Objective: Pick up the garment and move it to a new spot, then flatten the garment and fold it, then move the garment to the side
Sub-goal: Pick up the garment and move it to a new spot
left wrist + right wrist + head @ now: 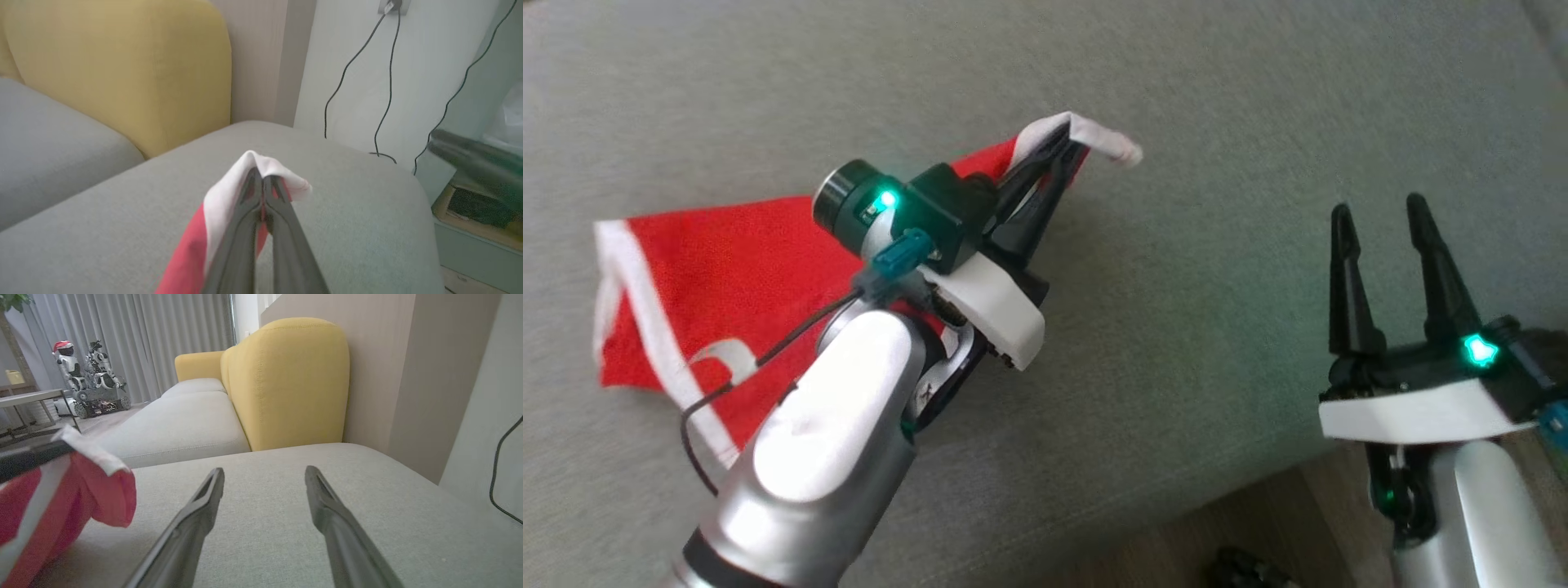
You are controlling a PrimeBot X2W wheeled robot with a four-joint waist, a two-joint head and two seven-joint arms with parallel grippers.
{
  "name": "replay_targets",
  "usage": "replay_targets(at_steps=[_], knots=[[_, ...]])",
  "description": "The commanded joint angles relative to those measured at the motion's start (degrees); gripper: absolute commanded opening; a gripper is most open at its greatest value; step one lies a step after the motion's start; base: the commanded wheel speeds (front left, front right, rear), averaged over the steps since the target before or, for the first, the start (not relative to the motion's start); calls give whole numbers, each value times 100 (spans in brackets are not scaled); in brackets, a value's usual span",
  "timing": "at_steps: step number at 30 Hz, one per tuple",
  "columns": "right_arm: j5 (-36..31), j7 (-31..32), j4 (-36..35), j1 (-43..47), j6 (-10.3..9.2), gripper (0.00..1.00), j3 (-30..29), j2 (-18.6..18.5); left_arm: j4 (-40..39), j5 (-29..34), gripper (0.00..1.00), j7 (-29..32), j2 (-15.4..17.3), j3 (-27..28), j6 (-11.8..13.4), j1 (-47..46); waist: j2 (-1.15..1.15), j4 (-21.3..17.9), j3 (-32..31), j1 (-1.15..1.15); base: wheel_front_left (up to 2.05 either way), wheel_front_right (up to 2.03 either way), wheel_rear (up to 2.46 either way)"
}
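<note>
The garment is red cloth with white trim, spread over the grey cushion at the head view's left. My left gripper is shut on its white-edged corner and holds that corner lifted off the cushion. In the left wrist view the two dark fingers pinch the white hem, with the garment hanging down to the left. My right gripper stands open at the lower right, over bare cushion and apart from the cloth. In the right wrist view the open right gripper has the raised garment at its left.
The grey sofa cushion spans the head view; its front edge and wooden floor lie at the lower right. A yellow backrest rises behind. Black cables hang on the wall. A small robot stands far off.
</note>
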Motion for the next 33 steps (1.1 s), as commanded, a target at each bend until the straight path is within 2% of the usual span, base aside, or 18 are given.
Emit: replay_targets(at_steps=[1, 3, 4, 5, 6, 13, 17, 20, 26, 27, 33], knots=[[52, -89, -160, -237, -4, 100, 143, -29, -17, -24, 0, -55, -20, 187, -28, -182, 0, -295, 321, -1, 0, 0, 0], [84, -139, -124, -266, -4, 100, 143, -29, 278, -66, 0, -34, -29, 148, -52, -210, 0, -316, 376, -1, 0, 0, 0], [99, -161, -100, -277, -4, 100, 143, -29, 428, -93, 21, -5, -30, 120, -68, -215, 0, -320, 392, -1, 0, 0, 0], [110, -181, -73, -289, -4, 100, 143, -29, 562, -121, 51, 20, -33, 88, -86, -217, 0, -317, 403, -1, 0, 0, 0], [119, -198, -44, -300, -4, 100, 143, -29, 675, -145, 100, 40, -35, 48, -104, -214, 0, -308, 404, -1, 0, 0, 0], [78, -253, 130, -372, -4, 100, 107, -29, 931, -292, 100, -217, 12, -190, -195, -40, 0, 17, 199, -1, 0, 0, 0], [-16, -205, 183, -380, -4, 100, 35, -29, 785, -348, 100, -509, 82, -124, -127, 158, 0, 353, 14, -1, 0, 0, 0], [-104, -132, 201, -379, -4, 100, -35, -29, 632, -417, 100, -732, 152, 72, 65, 328, 0, 650, -120, -1, 0, 0, 0], [-253, 17, 239, -380, -4, 100, -158, -29, 382, -571, 100, -1157, 375, 698, 599, 705, 0, 1167, -345, -1, 0, 0, 0], [-292, 60, 261, -377, -4, 100, -179, -29, 322, -609, 100, -1264, 445, 912, 762, 864, 0, 1310, -430, -1, 0, 0, 0], [-377, 159, 317, -328, -4, 100, -256, -29, 122, -691, 100, -1410, 607, 1543, 1152, 1398, 0, 1671, -645, -1, 0, 0, 0]])
